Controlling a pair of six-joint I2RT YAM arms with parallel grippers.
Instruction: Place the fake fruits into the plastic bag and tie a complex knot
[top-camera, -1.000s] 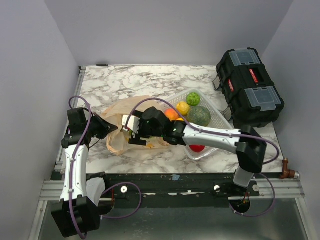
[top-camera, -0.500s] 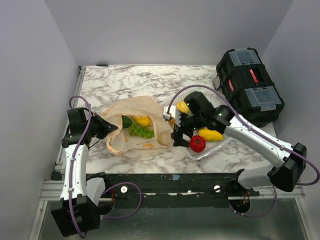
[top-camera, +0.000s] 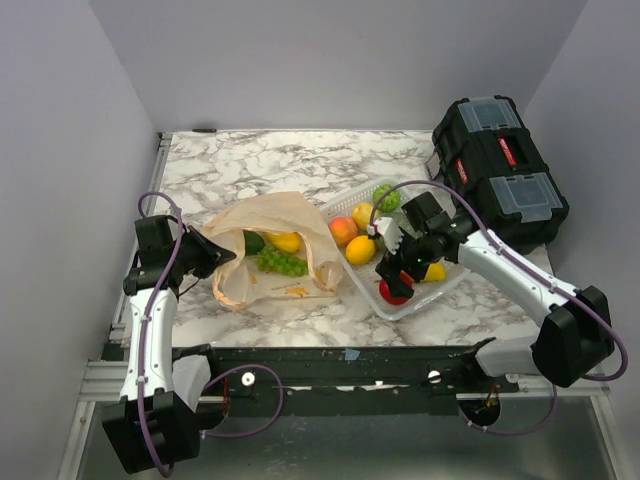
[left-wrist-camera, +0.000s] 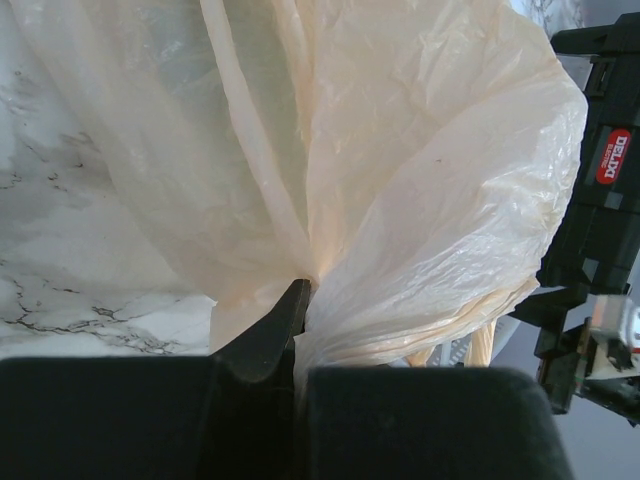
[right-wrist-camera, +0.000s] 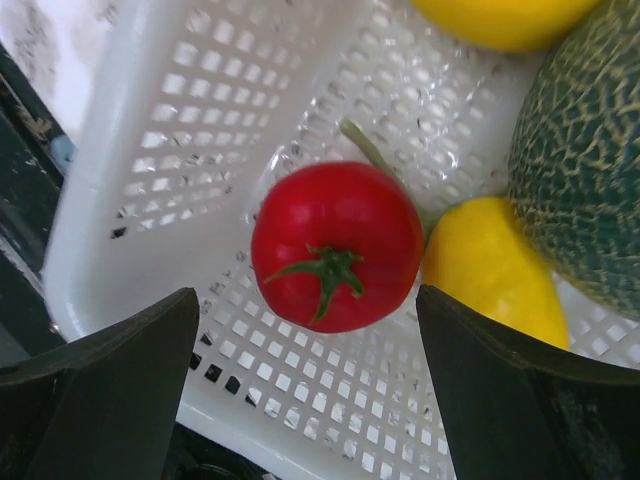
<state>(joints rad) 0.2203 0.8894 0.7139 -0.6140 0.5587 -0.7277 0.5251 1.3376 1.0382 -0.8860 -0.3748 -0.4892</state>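
— Peach-coloured plastic bag (top-camera: 290, 212): where is it?

— It is lying on the marble counter (top-camera: 250, 160), left of centre in the overhead view. A bunch of green grapes (top-camera: 282, 263), a yellow fruit (top-camera: 286, 241) and a dark green fruit (top-camera: 254, 242) show inside it.

— Who has hold of it?

— The left tool (top-camera: 218, 256), at the bag's left edge. In its wrist view the fingers (left-wrist-camera: 265, 340) are closed together on a gathered fold of the thin plastic. The rest of the bag billows up and to the right of the frame.

— And the right tool (top-camera: 396, 278)?

— It is over the near corner of the white lattice basket (top-camera: 430, 298), to the right of the bag and apart from it. Its jaws are spread wide and grip nothing. In its wrist view the two dark fingers (right-wrist-camera: 100, 390) sit at the lower corners of the frame. A red tomato (right-wrist-camera: 337, 247) lies on the basket floor between them, and neither finger touches it.

— What else is in the basket?

— A long yellow fruit (right-wrist-camera: 495, 275) rests against the tomato's right side, and a netted green melon (right-wrist-camera: 580, 150) fills the right edge. Overhead, a peach (top-camera: 343, 230) lies at the basket's left end.

— Anything more?

— A black toolbox (top-camera: 500, 175) stands at the upper right, just beside the basket.
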